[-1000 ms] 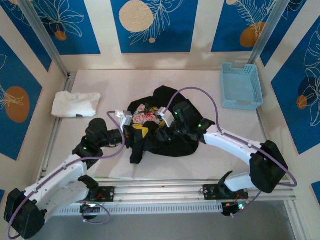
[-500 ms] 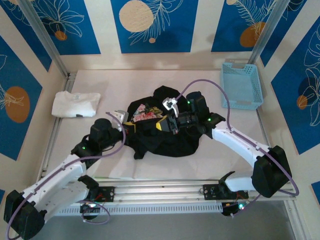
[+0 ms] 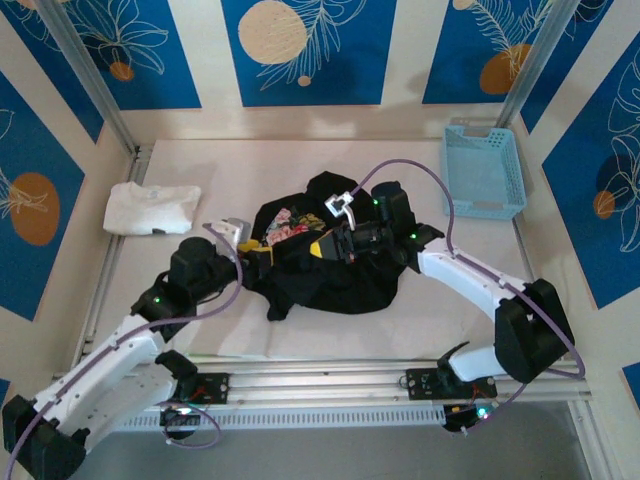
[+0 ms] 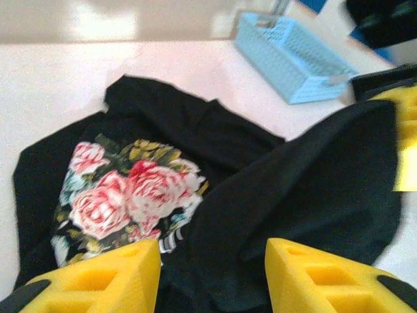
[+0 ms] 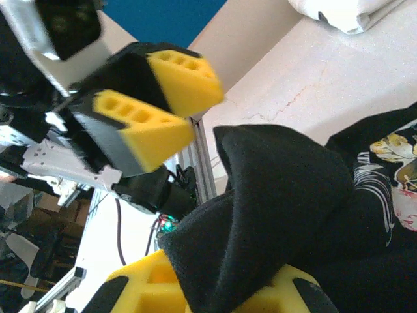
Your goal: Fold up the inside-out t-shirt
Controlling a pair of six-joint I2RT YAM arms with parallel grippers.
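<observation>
Item: black t-shirt (image 3: 330, 285), crumpled at centre of counter (image 3: 400, 170), rose print (image 4: 124, 195) facing up | Right gripper (image 5: 215, 290): pinching a raised fold of the shirt | Left gripper (image 4: 212, 274): spread, holding nothing, at the shirt's left side | Handling: judged light, limp, prone to sagging; best taken at hem or shoulder seams.

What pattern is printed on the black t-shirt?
Pink roses with greenish leaves on the t-shirt; best seen in the left wrist view.

On the table (image 3: 240, 165), a folded white t-shirt (image 3: 150, 208) lies by its left edge and a light-blue basket (image 3: 483, 172) stands at its far right corner.
</observation>
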